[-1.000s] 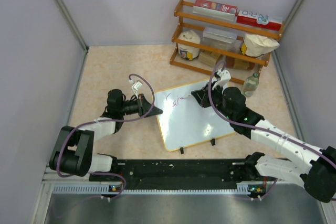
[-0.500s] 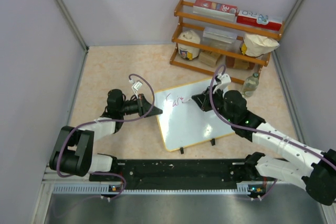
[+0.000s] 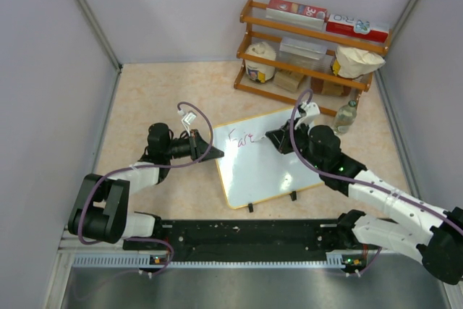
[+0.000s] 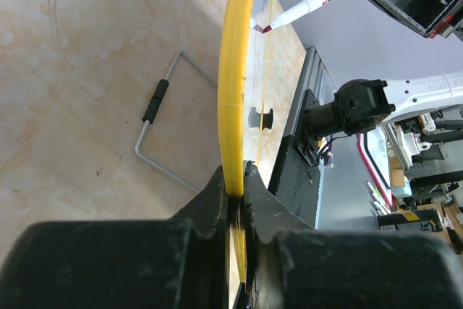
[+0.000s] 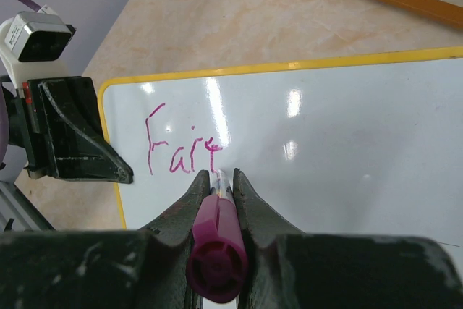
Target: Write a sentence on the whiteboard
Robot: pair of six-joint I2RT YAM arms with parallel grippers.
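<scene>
Right gripper [image 5: 219, 179] clenched on marker [image 5: 215, 247], tip at sentence's [image 5: 181, 151] right end; blank whiteboard [image 3: 268, 171] lies rightward along the line. Left gripper [image 4: 235, 179] clamps whiteboard's left edge.

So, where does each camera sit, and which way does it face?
Top external: above and behind the arm bases, looking down on the table and whiteboard; both arms show.
Left wrist: on the left arm, looking along the whiteboard's yellow edge toward the marker; the left pincer clamps that edge.
Right wrist: on the right arm, looking down the marker at the pink writing; the right pincer grips the marker.
Shared: both wrist views show marker and whiteboard.
</scene>
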